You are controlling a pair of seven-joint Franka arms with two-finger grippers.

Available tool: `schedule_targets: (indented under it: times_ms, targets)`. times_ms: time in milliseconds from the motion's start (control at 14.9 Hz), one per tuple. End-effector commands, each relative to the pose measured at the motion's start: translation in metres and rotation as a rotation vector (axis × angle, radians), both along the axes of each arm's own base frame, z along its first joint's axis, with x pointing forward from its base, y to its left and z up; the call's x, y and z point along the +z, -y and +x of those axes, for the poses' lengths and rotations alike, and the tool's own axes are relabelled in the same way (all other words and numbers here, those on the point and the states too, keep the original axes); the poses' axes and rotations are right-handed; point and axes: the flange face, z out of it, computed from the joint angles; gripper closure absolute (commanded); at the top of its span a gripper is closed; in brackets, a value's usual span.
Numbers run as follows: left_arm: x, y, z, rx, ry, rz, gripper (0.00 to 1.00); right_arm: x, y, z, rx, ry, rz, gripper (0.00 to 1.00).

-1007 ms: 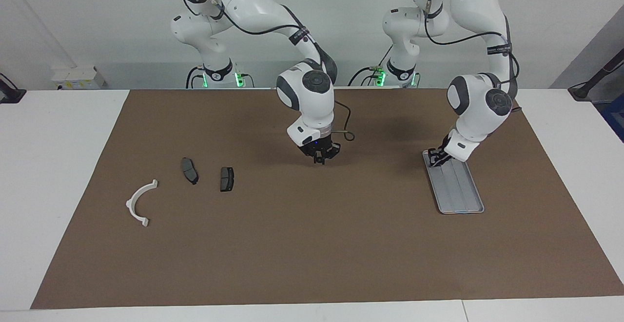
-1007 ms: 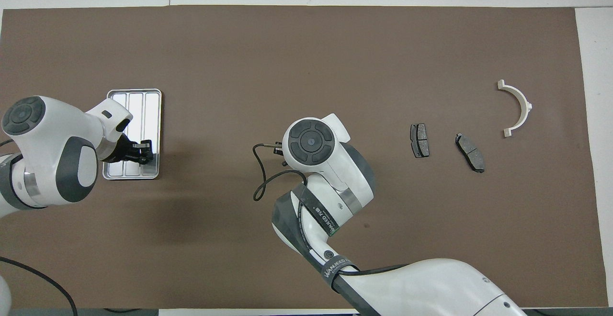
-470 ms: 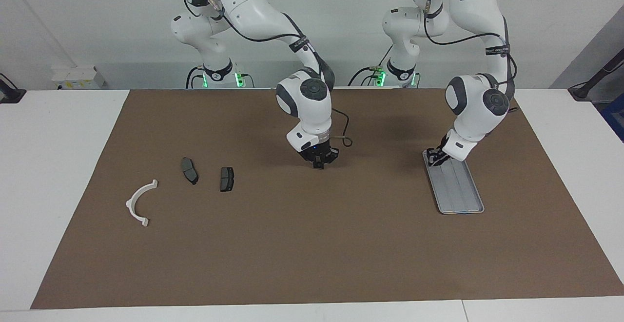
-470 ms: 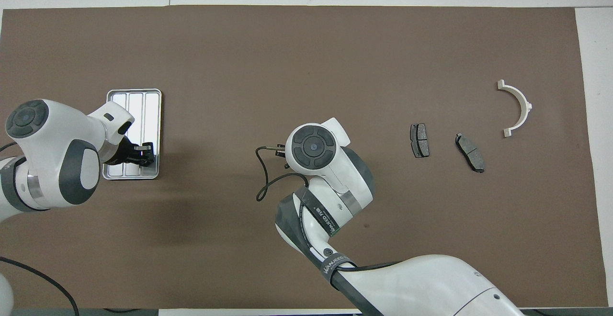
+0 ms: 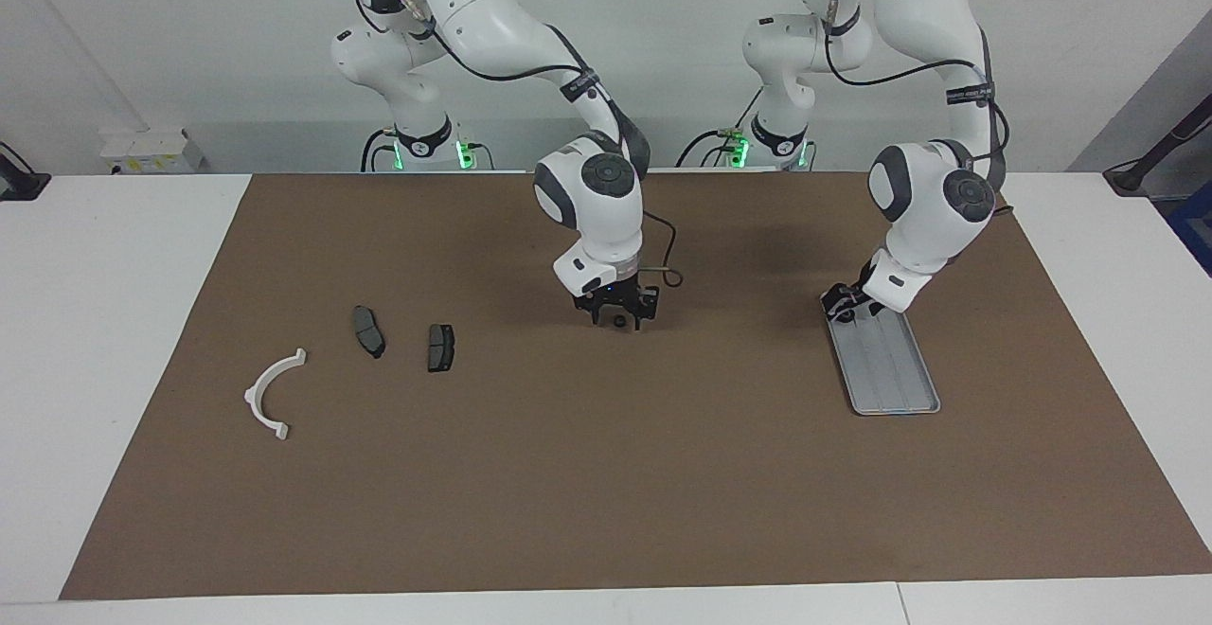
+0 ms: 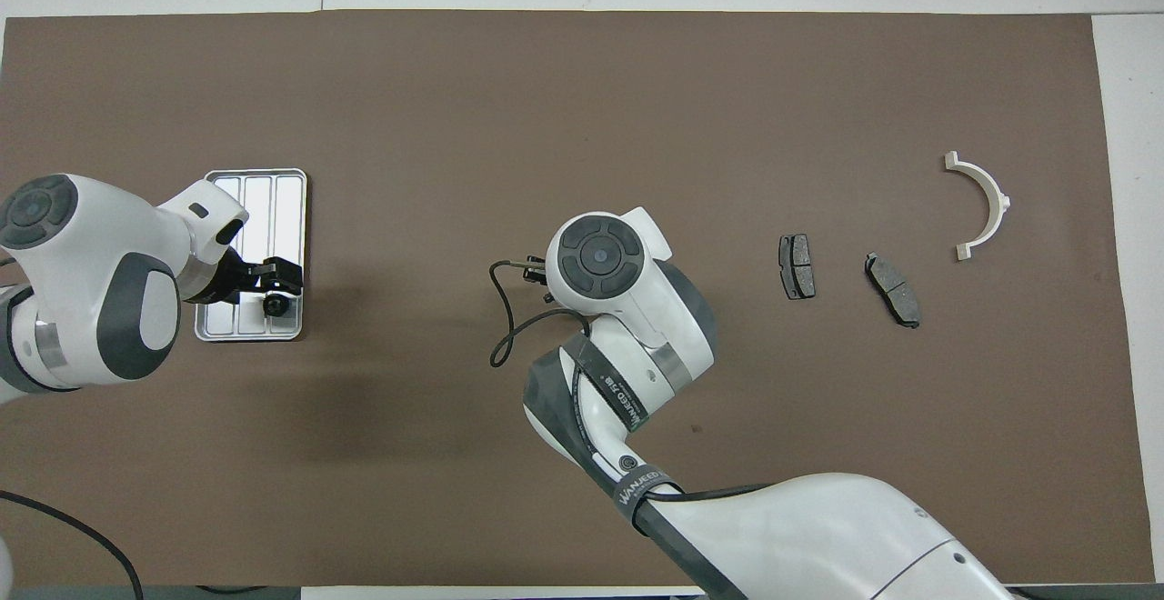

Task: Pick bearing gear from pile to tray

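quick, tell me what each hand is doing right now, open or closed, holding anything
Left hand: open over the tray, with a small black round piece on the tray below it.
Right hand: open, straddling a small black part on the mat.

I saw a small black round bearing gear (image 6: 275,305) lying in the ribbed silver-grey metal tray (image 6: 289,209) at its robot-side end; another (image 5: 619,323) sat mid-mat.

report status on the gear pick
right claw open, low around a black piece mid-mat. left claw over tray, robots' end. pads well aside, not in the way.
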Motion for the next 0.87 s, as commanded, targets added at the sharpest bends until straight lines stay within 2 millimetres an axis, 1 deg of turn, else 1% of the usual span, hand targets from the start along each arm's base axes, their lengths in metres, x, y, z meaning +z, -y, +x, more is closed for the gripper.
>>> schedule_targets:
  times_ms: [0,134,201,336,403,470,537,604,671,738,806]
  targets:
    - [0.024,0.026,0.007,0.030,-0.012,0.000,0.00,0.074,0.034,0.039,-0.012,0.015,0.000,0.00]
    - [0.026,0.057,0.006,0.081,-0.002,0.008,0.00,0.111,0.084,0.064,0.040,0.039,0.005,0.00]
    - [0.030,0.077,0.007,0.124,0.008,0.013,0.00,0.128,0.116,0.076,0.067,0.059,0.008,0.00]
    - [0.034,0.116,0.007,0.213,0.026,0.017,0.00,0.153,0.189,0.095,0.173,0.066,-0.005,0.00]
    - [0.036,0.142,0.003,0.244,0.036,0.017,0.00,0.163,0.221,0.100,0.233,0.073,-0.015,0.00]
    - [0.037,0.161,-0.001,0.280,0.040,0.015,0.00,0.173,0.255,0.103,0.288,0.079,-0.023,0.00]
    - [0.041,0.180,-0.005,0.319,0.047,0.011,0.00,0.180,0.287,0.103,0.340,0.068,-0.032,0.00]
    - [0.041,0.203,-0.008,0.340,0.052,0.010,0.00,0.191,0.309,0.100,0.379,0.063,-0.040,0.00]
    - [0.044,0.227,-0.014,0.351,0.055,0.007,0.00,0.204,0.326,0.094,0.395,0.057,-0.048,0.00]
    - [0.048,0.244,-0.014,0.377,0.061,0.002,0.00,0.217,0.342,0.086,0.397,0.040,-0.061,0.00]
    - [0.046,0.266,-0.011,0.403,0.057,0.006,0.00,0.231,0.357,0.076,0.393,0.024,-0.063,0.00]
